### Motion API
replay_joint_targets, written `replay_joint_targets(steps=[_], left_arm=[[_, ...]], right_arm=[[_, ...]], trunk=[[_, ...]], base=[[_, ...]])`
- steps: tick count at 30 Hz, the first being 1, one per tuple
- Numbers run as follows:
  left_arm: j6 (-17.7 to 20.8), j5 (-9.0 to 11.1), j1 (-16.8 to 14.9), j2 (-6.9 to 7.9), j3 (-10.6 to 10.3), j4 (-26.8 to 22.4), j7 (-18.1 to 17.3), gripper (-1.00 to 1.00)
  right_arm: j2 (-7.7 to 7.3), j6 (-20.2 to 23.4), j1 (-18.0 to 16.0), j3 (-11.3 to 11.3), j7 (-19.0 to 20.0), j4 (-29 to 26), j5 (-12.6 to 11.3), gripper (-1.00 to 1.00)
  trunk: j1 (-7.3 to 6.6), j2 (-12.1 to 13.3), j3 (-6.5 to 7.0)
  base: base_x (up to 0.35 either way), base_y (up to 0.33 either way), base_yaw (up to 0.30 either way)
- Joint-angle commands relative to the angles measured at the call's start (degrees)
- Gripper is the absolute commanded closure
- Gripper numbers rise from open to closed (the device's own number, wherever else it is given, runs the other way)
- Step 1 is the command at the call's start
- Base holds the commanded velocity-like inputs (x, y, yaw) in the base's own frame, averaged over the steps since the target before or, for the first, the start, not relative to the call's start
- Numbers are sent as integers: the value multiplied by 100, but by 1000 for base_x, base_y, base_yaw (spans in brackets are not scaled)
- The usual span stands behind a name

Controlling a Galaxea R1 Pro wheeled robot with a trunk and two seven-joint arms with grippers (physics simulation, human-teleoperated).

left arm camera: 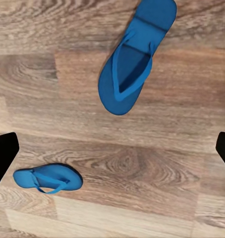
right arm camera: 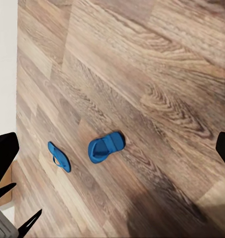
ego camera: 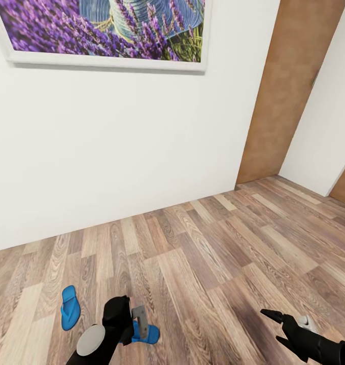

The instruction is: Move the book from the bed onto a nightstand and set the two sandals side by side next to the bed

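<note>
Two blue sandals lie apart on the plank floor (ego camera: 203, 253), near the white wall (ego camera: 116, 147).
Left gripper (ego camera: 137, 324) hangs over the nearer sandal (ego camera: 144, 333), fingers spread and empty; the far sandal (ego camera: 70, 307) lies off to its left. Right gripper (ego camera: 276, 327) hovers with jaws parted, holding nothing.

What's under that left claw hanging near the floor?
Below the left claw lies a blue sandal on the wood-plank floor, with its mate nearby. In the head view the claw covers part of one sandal.
</note>
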Motion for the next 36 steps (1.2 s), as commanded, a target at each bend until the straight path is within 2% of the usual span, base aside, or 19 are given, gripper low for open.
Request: replay_joint_targets(steps=[1,9,31,35,36], left_arm=[[38,-27,-3,0,-14,-5,-36,-100],[58,-27,-3,1,-44,-5,-38,-100],[83,-27,-3,-7,-38,-5,21,-100],[83,-20,-3,-13,-37,0,323,-100],[80,-15,-3,-14,-37,16,547,-100]], right_arm=[[0,27,-3,-7,1,-1,-2,-100],[0,28,-2,-7,1,0,-2,-100],[0,124,5,-16,1,0,-3,-100],[0,124,7,-16,1,0,-4,-100],[0,124,7,-16,1,0,-4,-100]], trunk=[[-1,-2,-5],[-1,-2,-5],[56,-32,-493],[66,-37,-581],[68,-38,-604]], base=[[0,0,0],[0,0,0],[0,0,0],[0,0,0],[0,0,0]])
